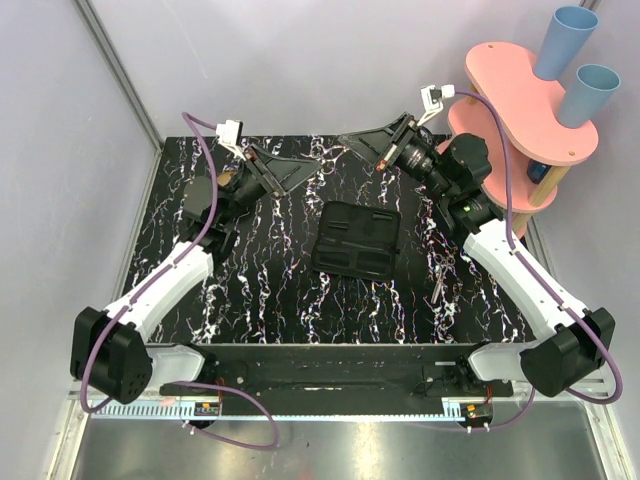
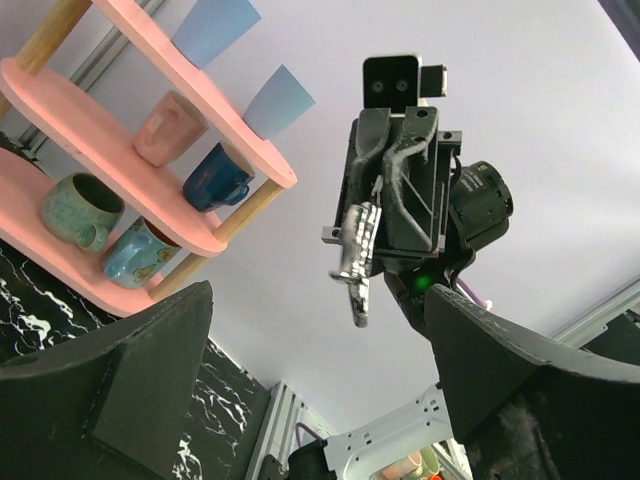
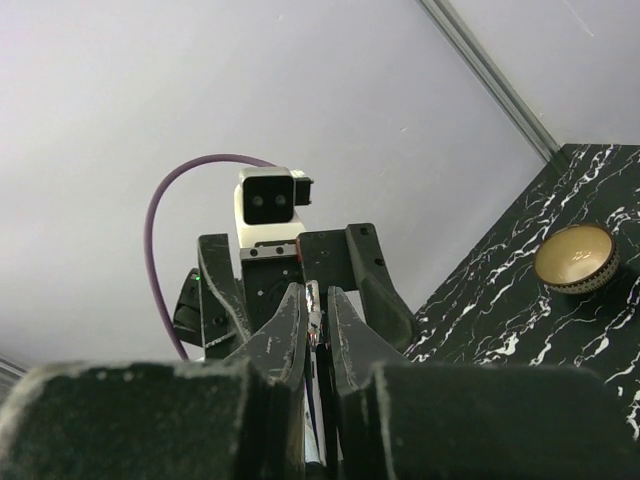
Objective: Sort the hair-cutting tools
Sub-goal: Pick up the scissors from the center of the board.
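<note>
My right gripper is raised at the back of the table and is shut on a slim metal pair of scissors. The left wrist view shows that pair sticking out below the right gripper's fingers. My left gripper is open and empty, held in the air facing the right gripper, with a gap between them. Its fingers stand wide apart. Another pair of scissors lies on the black marbled table, right of the black folding case.
A small brass-coloured bowl sits on the table at the back left, near my left arm. A pink three-tier shelf with blue cups and mugs stands off the back right corner. Grey walls close off the back and left.
</note>
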Action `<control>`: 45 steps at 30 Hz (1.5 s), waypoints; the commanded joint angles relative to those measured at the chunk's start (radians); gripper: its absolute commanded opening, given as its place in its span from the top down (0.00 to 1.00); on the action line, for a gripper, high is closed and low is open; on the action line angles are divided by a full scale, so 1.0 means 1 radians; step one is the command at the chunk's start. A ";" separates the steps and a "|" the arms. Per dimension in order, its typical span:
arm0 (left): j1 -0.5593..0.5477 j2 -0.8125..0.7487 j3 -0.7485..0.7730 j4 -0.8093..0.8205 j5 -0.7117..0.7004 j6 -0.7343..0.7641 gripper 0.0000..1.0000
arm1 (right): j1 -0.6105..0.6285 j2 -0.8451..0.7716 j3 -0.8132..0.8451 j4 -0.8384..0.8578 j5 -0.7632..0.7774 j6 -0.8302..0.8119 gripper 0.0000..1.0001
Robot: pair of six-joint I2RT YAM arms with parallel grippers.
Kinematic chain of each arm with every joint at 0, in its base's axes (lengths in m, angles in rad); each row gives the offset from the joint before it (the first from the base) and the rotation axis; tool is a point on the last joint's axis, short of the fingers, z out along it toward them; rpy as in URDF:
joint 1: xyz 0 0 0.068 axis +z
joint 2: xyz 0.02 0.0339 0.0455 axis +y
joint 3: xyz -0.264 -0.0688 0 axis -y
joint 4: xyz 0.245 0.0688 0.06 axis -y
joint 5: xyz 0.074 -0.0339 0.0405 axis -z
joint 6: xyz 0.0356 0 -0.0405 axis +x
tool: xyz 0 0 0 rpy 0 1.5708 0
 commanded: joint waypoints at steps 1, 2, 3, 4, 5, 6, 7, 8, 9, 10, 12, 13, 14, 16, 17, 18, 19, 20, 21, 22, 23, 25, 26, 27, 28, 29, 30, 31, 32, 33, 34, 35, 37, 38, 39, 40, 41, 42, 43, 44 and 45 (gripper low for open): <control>-0.006 0.048 0.057 0.142 -0.036 -0.052 0.08 | -0.003 -0.009 0.006 0.091 0.010 0.039 1.00; -0.010 0.059 0.072 0.154 -0.028 -0.057 0.10 | -0.003 -0.006 0.006 0.091 0.008 0.042 1.00; -0.012 0.079 0.078 0.160 -0.024 -0.067 0.12 | -0.003 -0.006 0.006 0.091 0.008 0.042 1.00; -0.015 0.087 0.084 0.168 -0.022 -0.073 0.17 | -0.004 -0.006 0.002 0.093 0.008 0.045 1.00; -0.015 0.093 0.093 0.185 -0.019 -0.076 0.20 | -0.003 -0.006 0.002 0.094 0.007 0.047 1.00; -0.015 0.101 0.095 0.194 -0.022 -0.086 0.23 | -0.003 -0.006 0.002 0.093 0.007 0.047 1.00; -0.015 0.104 0.096 0.203 -0.025 -0.090 0.25 | -0.003 -0.006 0.001 0.094 0.007 0.050 1.00; -0.015 0.107 0.104 0.217 -0.027 -0.092 0.29 | -0.003 -0.004 -0.001 0.093 0.008 0.050 1.00; -0.016 0.111 0.110 0.215 -0.027 -0.090 0.30 | -0.003 -0.002 -0.002 0.093 0.008 0.051 1.00; -0.016 0.114 0.116 0.215 -0.025 -0.089 0.32 | -0.003 -0.001 -0.004 0.093 0.007 0.053 1.00; -0.018 0.119 0.129 0.225 -0.022 -0.090 0.35 | -0.003 0.002 -0.005 0.088 0.008 0.054 1.00; -0.018 0.122 0.133 0.223 -0.019 -0.089 0.37 | -0.003 0.004 -0.007 0.087 0.007 0.053 1.00; -0.021 0.125 0.139 0.216 -0.019 -0.087 0.38 | -0.003 0.004 -0.007 0.087 0.007 0.053 1.00; -0.021 0.128 0.144 0.215 -0.017 -0.087 0.45 | -0.003 0.008 -0.007 0.082 0.008 0.053 1.00; -0.024 0.128 0.147 0.215 -0.014 -0.087 0.48 | -0.003 0.011 -0.007 0.078 0.010 0.051 1.00; -0.024 0.133 0.149 0.215 -0.013 -0.089 0.55 | -0.003 0.013 -0.008 0.079 0.011 0.050 1.00; -0.025 0.136 0.150 0.214 -0.008 -0.089 0.58 | -0.003 0.014 -0.010 0.077 0.013 0.050 1.00; -0.025 0.136 0.152 0.206 -0.004 -0.087 0.60 | -0.003 0.016 -0.010 0.073 0.014 0.048 1.00; -0.025 0.134 0.150 0.202 -0.004 -0.084 0.61 | -0.003 0.017 -0.011 0.071 0.016 0.045 1.00; -0.025 0.133 0.149 0.200 -0.002 -0.083 0.60 | -0.003 0.021 -0.014 0.071 0.018 0.044 1.00; -0.025 0.131 0.144 0.191 0.004 -0.080 0.59 | -0.003 0.022 -0.016 0.071 0.019 0.041 1.00; -0.025 0.130 0.141 0.179 0.006 -0.073 0.55 | -0.003 0.022 -0.017 0.067 0.022 0.035 1.00; -0.027 0.130 0.135 0.179 0.009 -0.073 0.54 | -0.004 0.022 -0.017 0.067 0.025 0.033 1.00; -0.027 0.130 0.132 0.180 0.010 -0.076 0.53 | -0.003 0.022 -0.019 0.067 0.025 0.031 1.00; -0.027 0.128 0.127 0.182 0.010 -0.077 0.53 | -0.003 0.022 -0.021 0.067 0.028 0.027 1.00; -0.029 0.128 0.121 0.185 0.015 -0.078 0.53 | -0.003 0.025 -0.021 0.068 0.028 0.025 1.00; -0.030 0.128 0.119 0.185 0.015 -0.080 0.54 | -0.003 0.027 -0.022 0.067 0.028 0.027 1.00; -0.030 0.127 0.118 0.185 0.015 -0.081 0.55 | -0.003 0.027 -0.025 0.068 0.028 0.024 1.00; -0.030 0.127 0.115 0.185 0.016 -0.081 0.56 | -0.003 0.028 -0.027 0.071 0.028 0.024 1.00; -0.032 0.125 0.116 0.183 0.019 -0.083 0.57 | -0.003 0.027 -0.031 0.071 0.030 0.024 1.00; -0.032 0.125 0.112 0.183 0.021 -0.083 0.58 | -0.003 0.028 -0.031 0.070 0.033 0.022 1.00; -0.035 0.125 0.112 0.180 0.022 -0.083 0.59 | -0.003 0.027 -0.031 0.071 0.034 0.022 1.00; -0.038 0.122 0.101 0.179 0.019 -0.086 0.59 | -0.004 0.028 -0.036 0.077 0.036 0.021 1.00; -0.041 0.122 0.100 0.179 0.021 -0.086 0.59 | -0.003 0.030 -0.034 0.079 0.036 0.022 1.00; -0.039 0.122 0.098 0.177 0.019 -0.087 0.59 | -0.004 0.031 -0.034 0.079 0.036 0.021 1.00; -0.042 0.122 0.096 0.179 0.018 -0.087 0.57 | -0.003 0.030 -0.036 0.079 0.038 0.019 1.00; -0.042 0.122 0.096 0.173 0.018 -0.087 0.54 | -0.003 0.031 -0.039 0.090 0.036 0.019 1.00; -0.042 0.121 0.096 0.165 0.016 -0.081 0.40 | -0.003 0.030 -0.040 0.097 0.031 0.022 1.00; -0.042 0.119 0.095 0.156 0.015 -0.078 0.36 | -0.003 0.030 -0.041 0.099 0.025 0.021 1.00; -0.042 0.116 0.092 0.142 0.009 -0.073 0.32 | -0.003 0.031 -0.041 0.105 0.022 0.021 1.00; -0.042 0.115 0.092 0.136 0.007 -0.066 0.31 | -0.003 0.030 -0.044 0.108 0.019 0.022 1.00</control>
